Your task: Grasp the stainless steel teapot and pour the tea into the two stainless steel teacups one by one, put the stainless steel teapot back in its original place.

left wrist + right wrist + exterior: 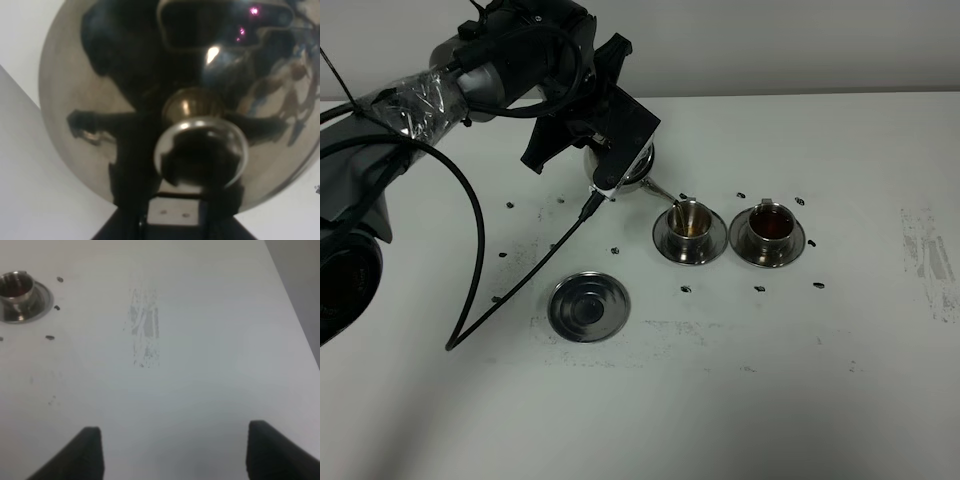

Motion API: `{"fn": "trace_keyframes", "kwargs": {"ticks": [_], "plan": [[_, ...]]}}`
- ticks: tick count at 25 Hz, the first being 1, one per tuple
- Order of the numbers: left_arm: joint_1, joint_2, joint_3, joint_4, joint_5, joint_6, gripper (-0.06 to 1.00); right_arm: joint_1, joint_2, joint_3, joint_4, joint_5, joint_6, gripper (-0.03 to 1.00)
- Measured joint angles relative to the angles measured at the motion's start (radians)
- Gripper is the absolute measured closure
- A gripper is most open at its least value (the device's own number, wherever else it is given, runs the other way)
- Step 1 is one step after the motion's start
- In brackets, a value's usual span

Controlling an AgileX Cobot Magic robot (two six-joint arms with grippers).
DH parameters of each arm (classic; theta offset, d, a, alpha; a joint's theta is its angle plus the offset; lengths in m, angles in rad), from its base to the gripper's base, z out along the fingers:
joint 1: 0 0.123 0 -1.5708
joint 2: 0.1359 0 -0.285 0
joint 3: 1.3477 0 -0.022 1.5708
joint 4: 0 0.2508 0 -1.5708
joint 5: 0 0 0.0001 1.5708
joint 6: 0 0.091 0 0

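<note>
A white desk (740, 400) carries a steel tea service beneath the two-armed robot, its surface marked with small dark specks and a scuffed grey patch (145, 327). The left arm (470, 70), wrapped in clear film and trailing a black cable (475, 240), reaches over the desk with its left end effector (610, 160) clamped shut on the stainless steel teapot (638, 172), which is held tilted above the desk. In the left wrist view the mirror-bright pot fills the frame directly ahead of that end effector, its lid knob (200, 152) nearest the camera. The thin spout (665, 193) leads away from the end effector toward the nearer teacup (689, 222), its tip at that cup's rim; this cup stands on its own saucer (689, 247) and shows a golden-brown interior. Just beyond it, farther from the left end effector, the second teacup (770, 222) rests on its saucer (767, 245) and holds dark reddish-brown tea (771, 224). The bare ringed saucer (588, 306) lies alone on the desk, below and to the near side of the left end effector. The right end effector (175, 452) hovers over bare desk well apart from the service, its two dark fingers (272, 450) spread wide with nothing between them, the tea-filled cup far ahead of it.
</note>
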Motion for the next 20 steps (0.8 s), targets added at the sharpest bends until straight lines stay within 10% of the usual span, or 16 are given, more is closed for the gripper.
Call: {"fn": "trace_keyframes", "kwargs": {"ticks": [20], "plan": [[-0.010,0.001,0.000,0.045,-0.022,0.002,0.76,0.000,0.000,0.000,0.000,0.000,0.000,0.38]]}}
